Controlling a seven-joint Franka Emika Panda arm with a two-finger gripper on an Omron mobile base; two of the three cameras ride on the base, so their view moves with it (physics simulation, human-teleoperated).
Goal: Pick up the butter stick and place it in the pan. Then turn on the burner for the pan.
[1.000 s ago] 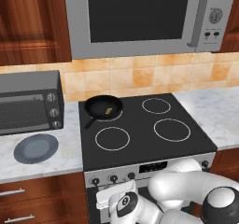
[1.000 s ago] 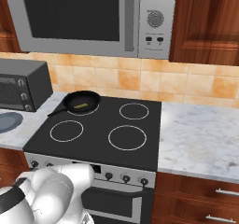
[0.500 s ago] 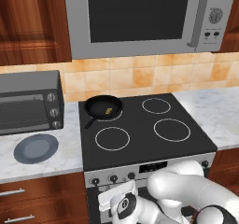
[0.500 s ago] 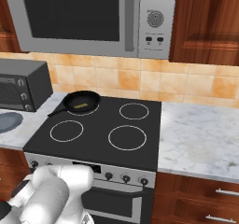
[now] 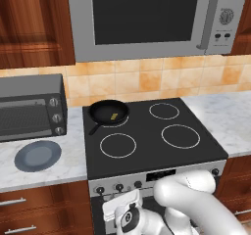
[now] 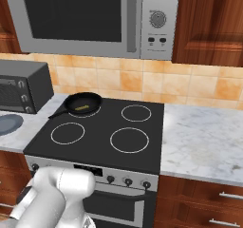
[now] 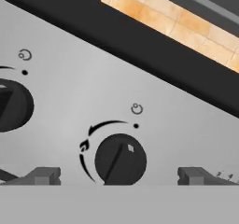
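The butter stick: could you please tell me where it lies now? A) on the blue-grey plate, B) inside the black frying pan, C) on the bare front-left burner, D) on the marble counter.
B: the butter stick lies inside the pan at the cooktop's back left.

Both base views look forward and down on the black glass cooktop (image 5: 152, 136) (image 6: 102, 132) from in front of it, one from its left, one from its right. They share the cooktop, the small black frying pan (image 5: 108, 112) (image 6: 83, 103) and the silver microwave (image 5: 147, 18) (image 6: 90, 18) above. The hand view sits very close to the stove's grey front panel, facing a round black knob (image 7: 120, 160), rolled aslant.
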